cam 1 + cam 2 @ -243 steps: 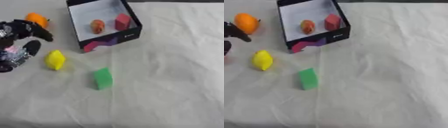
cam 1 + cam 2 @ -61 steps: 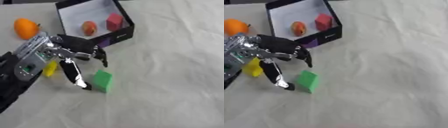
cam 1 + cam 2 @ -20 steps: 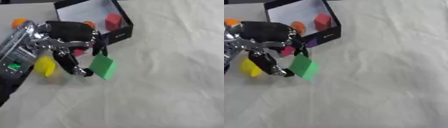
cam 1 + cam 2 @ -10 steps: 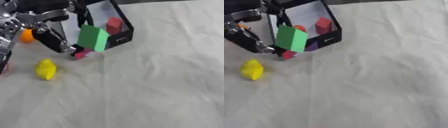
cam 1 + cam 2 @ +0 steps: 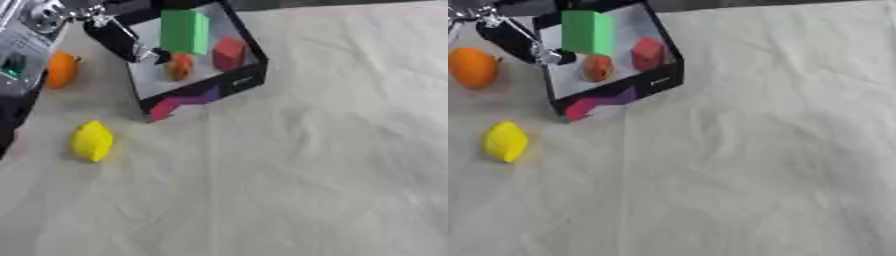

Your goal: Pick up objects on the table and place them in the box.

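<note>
1. Left hand [image 5: 114,30] at the upper left corner, fingers and thumb pinched on the green block [image 5: 185,31]; block held above the open box [image 5: 249,75], clear of its walls, presumably so it can drop straight in.
2. Block carried upright with one broad face toward the camera; the grip seems to sit on its left side and top, though the exact contact is partly cut off by the picture's edge.
3. Inside the box already: a red block [image 5: 228,53] toward the right wall and a small orange object [image 5: 180,66] beside it, leaving free floor toward the back left, likely the landing spot.
4. Lying out on the cloth-covered bench [image 5: 332,165]: a yellow object [image 5: 91,141] in front of the box, well apart from it, and an orange fruit [image 5: 472,67] to the box's left, both yet to be collected.
5. Right hand not visible in either view.
6. Next step, by judgement: release over the free floor, avoiding the two things already inside.
</note>
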